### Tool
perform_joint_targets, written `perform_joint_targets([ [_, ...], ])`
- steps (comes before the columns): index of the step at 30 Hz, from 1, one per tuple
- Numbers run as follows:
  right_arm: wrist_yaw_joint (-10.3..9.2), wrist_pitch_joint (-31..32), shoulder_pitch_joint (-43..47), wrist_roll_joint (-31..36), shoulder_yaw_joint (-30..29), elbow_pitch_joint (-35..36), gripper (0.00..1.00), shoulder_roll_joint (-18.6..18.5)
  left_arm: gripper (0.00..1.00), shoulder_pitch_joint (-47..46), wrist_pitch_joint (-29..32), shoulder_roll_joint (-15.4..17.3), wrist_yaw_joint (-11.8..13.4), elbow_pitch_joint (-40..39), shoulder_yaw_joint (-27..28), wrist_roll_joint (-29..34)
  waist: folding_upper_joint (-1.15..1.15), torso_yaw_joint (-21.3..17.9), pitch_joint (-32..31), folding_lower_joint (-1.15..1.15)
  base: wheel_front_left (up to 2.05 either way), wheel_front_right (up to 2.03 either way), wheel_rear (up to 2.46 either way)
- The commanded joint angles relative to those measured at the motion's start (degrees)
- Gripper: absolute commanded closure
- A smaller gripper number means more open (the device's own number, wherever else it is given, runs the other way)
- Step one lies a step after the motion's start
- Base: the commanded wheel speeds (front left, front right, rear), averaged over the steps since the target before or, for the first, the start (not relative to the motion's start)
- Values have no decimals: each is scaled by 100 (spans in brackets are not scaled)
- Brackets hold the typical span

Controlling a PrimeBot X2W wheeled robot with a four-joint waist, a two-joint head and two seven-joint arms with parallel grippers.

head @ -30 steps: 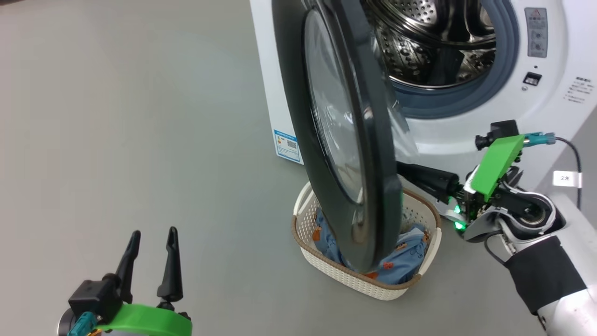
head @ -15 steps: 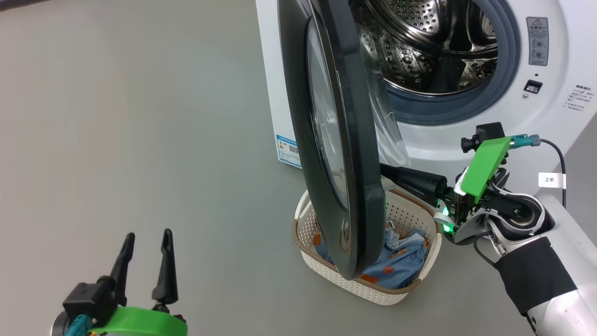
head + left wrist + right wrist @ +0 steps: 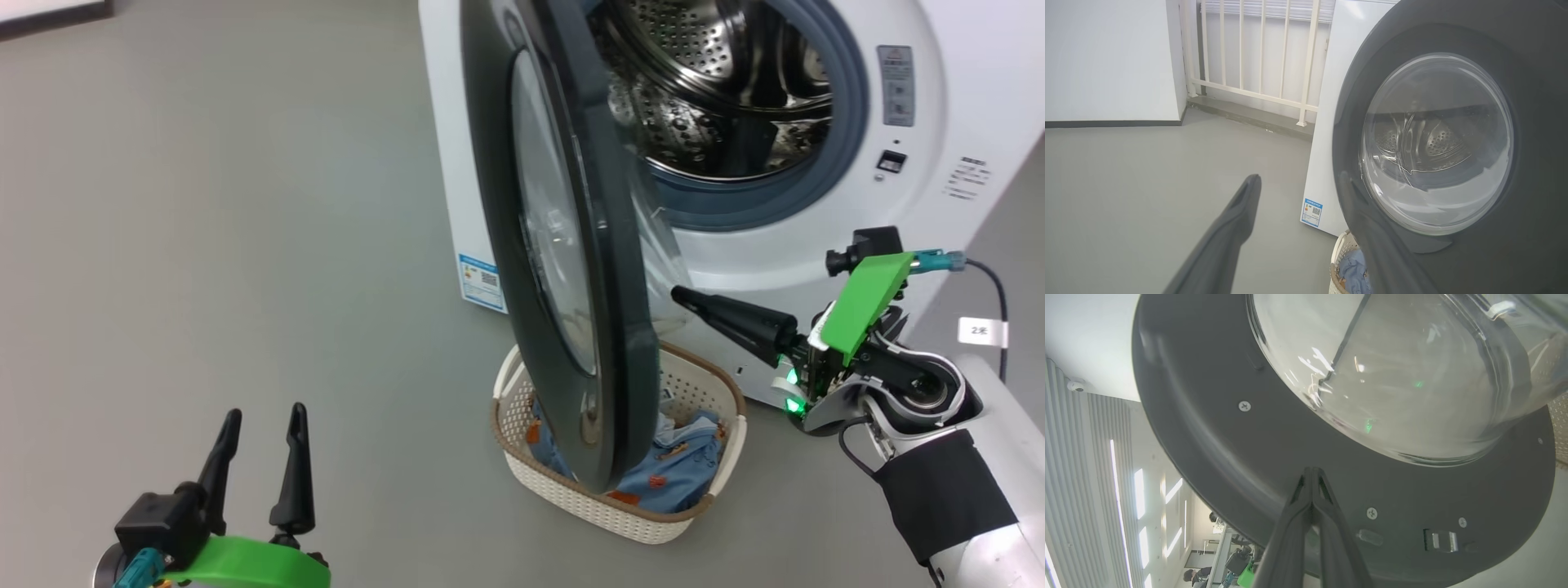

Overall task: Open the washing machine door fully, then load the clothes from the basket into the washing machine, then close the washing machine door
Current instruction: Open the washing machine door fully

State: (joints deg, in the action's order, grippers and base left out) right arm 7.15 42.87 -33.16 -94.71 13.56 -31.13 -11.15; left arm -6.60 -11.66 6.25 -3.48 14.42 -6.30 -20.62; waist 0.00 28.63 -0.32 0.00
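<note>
Now the shut, empty right gripper (image 3: 679,295) is pointing at the inner rim of the washing machine door (image 3: 563,245), standing half open above the basket (image 3: 629,518) at six o'clock, and should be pushing it smoothly toward nine o'clock; the left gripper (image 3: 265,412) is hanging wide open, empty.

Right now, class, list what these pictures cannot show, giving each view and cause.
Head view: washing machine door covers much of the basket, so the number of clothes is unknowable.
Head view: drum top cut off by the upper edge.
Right wrist view: whether the shut right pincer touches the door is unclear.
</note>
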Motion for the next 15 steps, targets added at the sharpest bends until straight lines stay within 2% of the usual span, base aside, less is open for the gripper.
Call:
perform_joint_targets([
  [1, 34, -66, 3, 121, -20, 194, 100, -18, 0, -86, -11, 110, 21, -148, 164, -25, 0, -133, -37, 0, 0, 0, 0],
  [2, 34, -105, 8, 149, -38, 220, 93, -25, 0, -86, -9, 115, 23, -153, 159, -28, 0, -187, -44, 0, 0, 0, 0],
  [4, 34, -171, 16, 199, -76, 277, 65, -45, 0, -83, -6, 123, 29, -161, 154, -37, 0, -307, -54, 0, 0, 0, 0],
  [5, 34, -211, 18, 242, -87, 319, 45, -63, 0, -81, -7, 126, 30, -162, 153, -44, 0, -372, -60, 0, 0, 0, 0],
  [6, 34, -241, 25, 288, -87, 369, 0, -81, 0, -81, -10, 129, 29, -156, 153, -54, 0, -445, -65, 0, 0, 0, 0],
  [15, 34, -833, 309, 937, -14, 1155, 0, -377, 0, -62, -100, 109, 43, -90, 159, -135, 0, -1278, -125, 0, 0, 0, 0],
])
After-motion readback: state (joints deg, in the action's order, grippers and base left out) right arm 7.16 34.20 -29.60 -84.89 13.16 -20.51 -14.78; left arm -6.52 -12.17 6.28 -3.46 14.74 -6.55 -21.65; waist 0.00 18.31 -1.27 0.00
